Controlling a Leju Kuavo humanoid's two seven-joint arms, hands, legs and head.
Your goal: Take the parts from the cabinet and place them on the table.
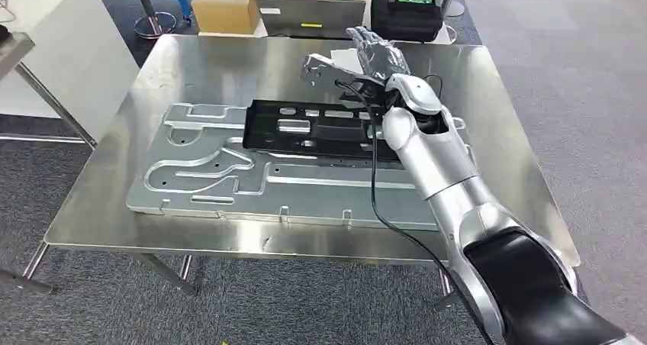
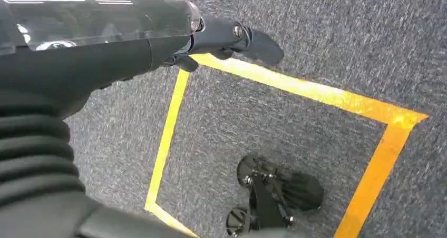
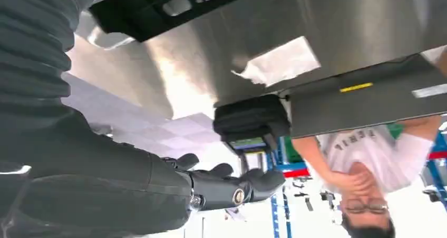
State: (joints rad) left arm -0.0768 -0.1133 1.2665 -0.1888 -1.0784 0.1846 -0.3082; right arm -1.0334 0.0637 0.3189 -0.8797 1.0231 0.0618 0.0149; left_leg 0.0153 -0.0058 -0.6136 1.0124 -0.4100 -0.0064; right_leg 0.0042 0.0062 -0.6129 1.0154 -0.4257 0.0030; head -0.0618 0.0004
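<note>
A cardboard box [image 1: 226,5] is standing beyond the far edge of the surface [image 1: 191,62], closed, so its contents cannot be told. Beside it a grey case [image 1: 309,13] with a yellow label and a black device [image 1: 412,9] with a lit screen are sitting at the same far edge.

The surface is shining steel, and a large silver plate [image 1: 229,181] with routed channels is lying flat on it, taking up much of the middle. A black part [image 1: 313,127] with cut-outs is lying flat on top of the plate, toward its far right side. A small silver bracket [image 1: 324,66] is sticking out from the right wrist over the surface, next to a scrap of white paper [image 3: 279,64]. Grey carpet is covering the floor around the table; in the left wrist view yellow tape [image 2: 316,93] is marking a square on it.

A person [image 3: 363,154] in a white shirt is sitting behind the grey case.

The right hand [image 1: 378,55] is reaching over the far part of the surface, just past the black part and beside the scrap of paper, its fingers [image 3: 263,180] spreading apart and gripping nothing. The left hand [image 2: 226,38] is hanging over the carpet, its fingers gently curling, apart, and holding nothing.
</note>
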